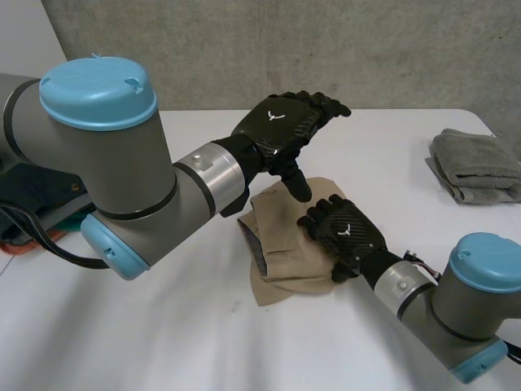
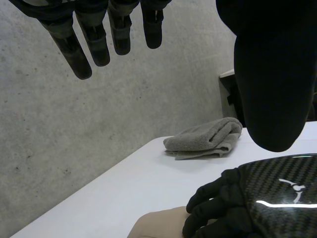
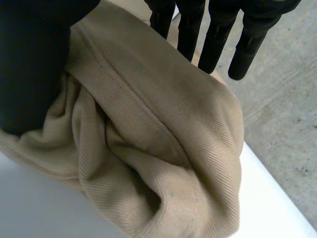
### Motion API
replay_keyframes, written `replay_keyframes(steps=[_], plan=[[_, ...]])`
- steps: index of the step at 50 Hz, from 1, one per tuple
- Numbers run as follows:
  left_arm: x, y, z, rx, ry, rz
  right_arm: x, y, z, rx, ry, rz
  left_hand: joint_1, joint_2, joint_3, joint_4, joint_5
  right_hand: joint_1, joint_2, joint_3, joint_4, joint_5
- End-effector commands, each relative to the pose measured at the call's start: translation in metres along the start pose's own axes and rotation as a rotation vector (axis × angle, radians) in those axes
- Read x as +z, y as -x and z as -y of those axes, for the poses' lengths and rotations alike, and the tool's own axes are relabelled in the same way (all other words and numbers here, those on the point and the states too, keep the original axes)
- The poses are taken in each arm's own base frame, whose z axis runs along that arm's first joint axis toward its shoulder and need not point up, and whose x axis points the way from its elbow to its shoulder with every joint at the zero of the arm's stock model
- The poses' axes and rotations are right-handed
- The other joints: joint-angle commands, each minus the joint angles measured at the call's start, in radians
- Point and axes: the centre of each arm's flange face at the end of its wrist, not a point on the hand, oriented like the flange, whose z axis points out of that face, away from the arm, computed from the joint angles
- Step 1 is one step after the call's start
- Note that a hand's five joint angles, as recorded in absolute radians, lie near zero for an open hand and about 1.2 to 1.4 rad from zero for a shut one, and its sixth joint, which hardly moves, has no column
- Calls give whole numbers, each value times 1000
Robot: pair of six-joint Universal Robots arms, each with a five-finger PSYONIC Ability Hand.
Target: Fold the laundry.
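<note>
Tan garment (image 1: 281, 273) bunched mid-counter (image 1: 163, 326) — pressed, not gripped.
The left hand (image 1: 285, 122) is held above its far edge, fingers straight, nothing grasped; the right hand (image 1: 346, 232) is laid on its right side, fingers stretched flat. Bare counter is left all round — a folded grey towel (image 1: 476, 167) is seen by the right rim.

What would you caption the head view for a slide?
Right hand presses a tan cloth on the white table; left hand hovers open above it, grey towel lying apart.
</note>
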Motion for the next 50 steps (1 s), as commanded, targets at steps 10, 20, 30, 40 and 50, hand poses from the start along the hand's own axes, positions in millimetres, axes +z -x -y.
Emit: replay_keyframes(steps=[10, 20, 30, 40, 50], plan=[[0, 12, 6, 6, -27, 27, 39, -55, 33, 33, -123, -197, 62, 36, 34, 43, 38, 942, 975, 949, 950, 1032], [-4, 14, 26, 28, -90, 45, 55, -169, 79, 92, -274, -438, 50, 24, 22, 31, 26, 942, 975, 949, 950, 1032], [-6, 13, 26, 29, -88, 55, 23, -325, 29, 55, -342, -555, 50, 24, 22, 31, 26, 942, 975, 949, 950, 1032], [-7, 11, 11, 18, -48, 51, -10, -378, -115, 113, -244, -541, 50, 24, 22, 31, 26, 942, 975, 949, 950, 1032], [-5, 12, -2, 8, -16, 51, -23, -338, -207, 138, -198, -400, 50, 24, 22, 31, 26, 942, 975, 949, 950, 1032]])
